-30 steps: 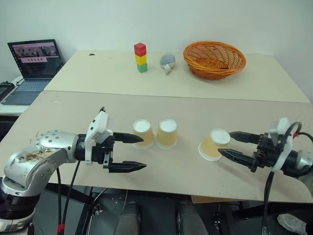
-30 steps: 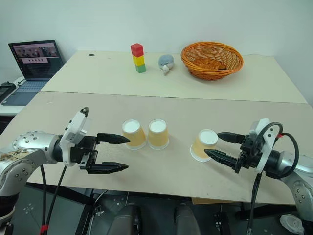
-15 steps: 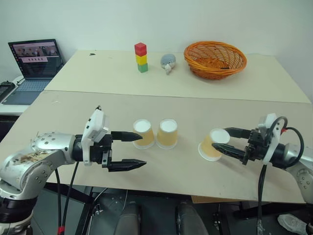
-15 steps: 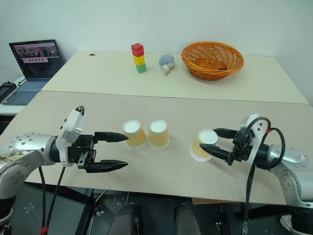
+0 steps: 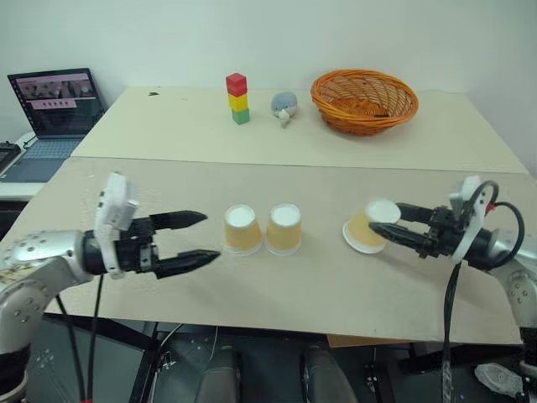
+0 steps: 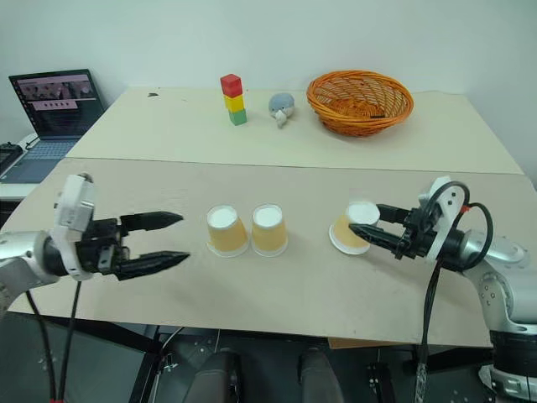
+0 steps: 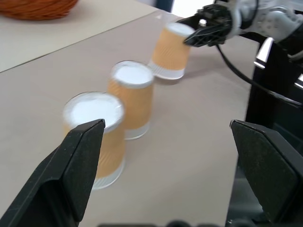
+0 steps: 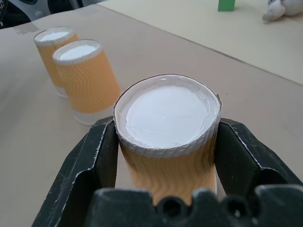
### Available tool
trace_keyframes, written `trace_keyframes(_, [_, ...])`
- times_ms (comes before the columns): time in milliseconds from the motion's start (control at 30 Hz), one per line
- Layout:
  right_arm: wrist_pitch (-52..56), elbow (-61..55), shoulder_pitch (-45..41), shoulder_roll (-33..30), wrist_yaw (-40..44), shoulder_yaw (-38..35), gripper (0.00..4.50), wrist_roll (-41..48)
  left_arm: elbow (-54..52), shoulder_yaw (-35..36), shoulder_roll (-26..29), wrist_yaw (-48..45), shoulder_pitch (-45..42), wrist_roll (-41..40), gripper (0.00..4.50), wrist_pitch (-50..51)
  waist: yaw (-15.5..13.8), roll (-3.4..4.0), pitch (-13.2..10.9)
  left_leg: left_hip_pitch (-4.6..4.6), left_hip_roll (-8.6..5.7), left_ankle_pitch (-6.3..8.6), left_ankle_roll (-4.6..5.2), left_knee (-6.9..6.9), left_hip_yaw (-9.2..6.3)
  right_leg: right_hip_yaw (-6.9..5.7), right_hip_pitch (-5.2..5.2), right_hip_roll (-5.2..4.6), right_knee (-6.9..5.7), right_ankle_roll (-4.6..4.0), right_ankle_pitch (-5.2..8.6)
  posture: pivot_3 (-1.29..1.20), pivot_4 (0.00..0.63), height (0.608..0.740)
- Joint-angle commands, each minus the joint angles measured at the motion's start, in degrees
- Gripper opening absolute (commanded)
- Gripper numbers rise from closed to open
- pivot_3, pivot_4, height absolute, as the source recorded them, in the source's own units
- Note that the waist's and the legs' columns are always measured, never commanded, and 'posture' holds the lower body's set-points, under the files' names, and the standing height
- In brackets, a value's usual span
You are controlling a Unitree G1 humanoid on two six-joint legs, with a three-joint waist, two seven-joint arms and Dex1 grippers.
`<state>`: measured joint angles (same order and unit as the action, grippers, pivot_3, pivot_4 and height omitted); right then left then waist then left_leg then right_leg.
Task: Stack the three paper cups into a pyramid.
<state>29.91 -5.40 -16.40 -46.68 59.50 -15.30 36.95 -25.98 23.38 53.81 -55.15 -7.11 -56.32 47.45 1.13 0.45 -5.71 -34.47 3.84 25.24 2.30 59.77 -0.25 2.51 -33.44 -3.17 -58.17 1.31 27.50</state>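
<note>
Two paper cups [image 5: 240,229] [image 5: 284,227] stand upside down, side by side, mid-table on the near table. The third paper cup [image 5: 366,231] is to their right, tilted, white base up. My right gripper [image 5: 383,217] is shut on it, its fingers [image 8: 94,161] pressing the ribbed sides [image 8: 168,127]. My left gripper [image 5: 210,236] hangs open just left of the pair, touching neither. In the left wrist view the three cups [image 7: 97,137] [image 7: 132,97] [image 7: 173,49] run in a row away from its wide-spread fingers [image 7: 80,161]. No pyramid stands.
On the far table stand a red-yellow-green block tower [image 5: 238,98], a small grey plush toy [image 5: 284,107] and an orange wicker basket [image 5: 364,101]. A laptop [image 5: 54,109] sits open at the far left. The near table's front edge [image 5: 277,323] runs just below both grippers.
My right gripper has reached forward and closed on the tilted third cup. My left gripper has drawn back to the left, away from the pair, still open.
</note>
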Motion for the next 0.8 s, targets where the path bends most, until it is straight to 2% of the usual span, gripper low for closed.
trace_keyframes(33, [-3.1, 2.5, -9.0, -1.7, 2.6, 1.2, 2.89, -1.3, 1.6, 5.3, 1.9, -1.2, 3.4, 1.2, 4.50, -0.6, 0.3, 0.05, 0.0, 0.00, 0.00, 0.00, 0.00, 0.00, 0.03, 0.02, -0.03, -0.02, -0.01, 0.00, 0.00, 0.00, 0.150, 0.638])
trace_keyframes(200, [-4.3, 9.3, -26.4, -1.7, 7.5, 5.7, 2.89, -3.1, -1.1, 7.1, 0.4, 0.0, 7.6, 0.2, 4.50, -0.6, 0.7, 0.14, -0.1, -0.14, 0.01, 0.00, 0.00, -0.03, 0.09, 0.02, -0.29, -0.10, -0.04, -0.02, 0.00, 0.00, 0.150, 0.638])
trace_keyframes(267, [-4.2, 11.4, -30.7, -1.3, 9.4, 7.0, 2.89, -3.4, -2.1, 7.1, -0.2, 0.8, 8.2, -0.2, 4.50, -0.6, 0.9, 0.16, -0.1, -0.34, -0.02, -0.02, -0.04, -0.04, 0.15, 0.06, -0.54, -0.25, -0.13, -0.03, -0.02, 0.00, 0.150, 0.638])
trace_keyframes(367, [0.6, 12.4, -38.0, 1.3, 12.5, 11.3, 2.89, -1.9, -4.5, 6.4, -2.0, 2.5, 9.6, -0.8, 4.50, -0.8, 1.0, 0.14, -0.1, -0.51, -0.02, -0.03, -0.05, -0.04, 0.08, -0.05, -0.64, -0.29, -0.14, -0.03, -0.03, 0.00, 0.150, 0.638])
trace_keyframes(533, [3.3, 6.7, -38.5, 5.3, 15.9, 20.1, 2.89, -3.7, -7.9, 3.8, -5.3, 4.9, 10.4, -1.6, 4.50, -1.2, 1.4, 0.14, -0.1, -0.59, 0.00, -0.02, -0.04, -0.12, 0.03, -0.03, -0.69, -0.40, -0.08, -0.04, -0.04, 0.00, 0.150, 0.638])
trace_keyframes(800, [5.7, 6.5, -41.4, 7.6, 15.4, 22.1, 2.89, -3.9, -9.1, -0.1, -7.7, 7.2, 9.1, -1.5, 4.50, -1.8, 1.1, 0.15, -0.1, -0.56, -0.36, -0.09, -0.16, -0.11, 0.03, -0.21, -0.68, -1.08, -0.27, -0.01, -0.05, 0.00, 0.150, 0.638])
